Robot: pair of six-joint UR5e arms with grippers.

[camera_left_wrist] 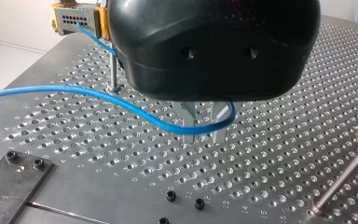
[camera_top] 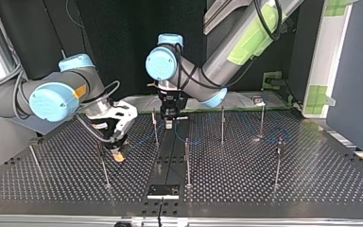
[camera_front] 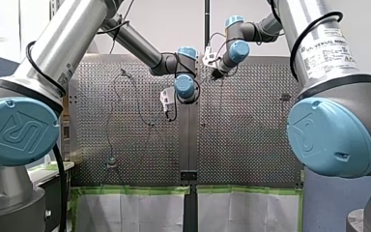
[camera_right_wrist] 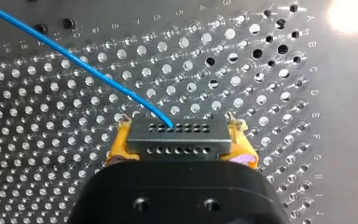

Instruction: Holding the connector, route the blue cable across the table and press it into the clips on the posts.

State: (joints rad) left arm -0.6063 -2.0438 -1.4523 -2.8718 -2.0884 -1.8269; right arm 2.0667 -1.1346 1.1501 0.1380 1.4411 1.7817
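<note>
My right gripper [camera_right_wrist: 181, 148] is shut on the grey connector [camera_right_wrist: 177, 133], its yellow pads [camera_right_wrist: 120, 145] on both ends. The blue cable [camera_right_wrist: 74, 53] leaves the connector's face and runs away over the perforated table. In the top view my right gripper [camera_top: 118, 154] hangs low at the left beside a thin post [camera_top: 103, 165]. My left gripper [camera_top: 168, 124] points down at the middle, by another post [camera_top: 154, 126]. In the left wrist view its metal fingers [camera_left_wrist: 189, 119] stand a little apart, and the cable [camera_left_wrist: 98, 95] sags across their tips. The connector [camera_left_wrist: 77, 18] shows far ahead.
Several thin upright posts [camera_top: 222, 124] stand spread over the table [camera_top: 312, 189]; one [camera_top: 186, 161] is near the middle front, another [camera_top: 278, 161] at the top view's right. A black plate [camera_top: 163, 190] lies at the front middle edge. Another post [camera_left_wrist: 345, 177] leans in beside my left gripper.
</note>
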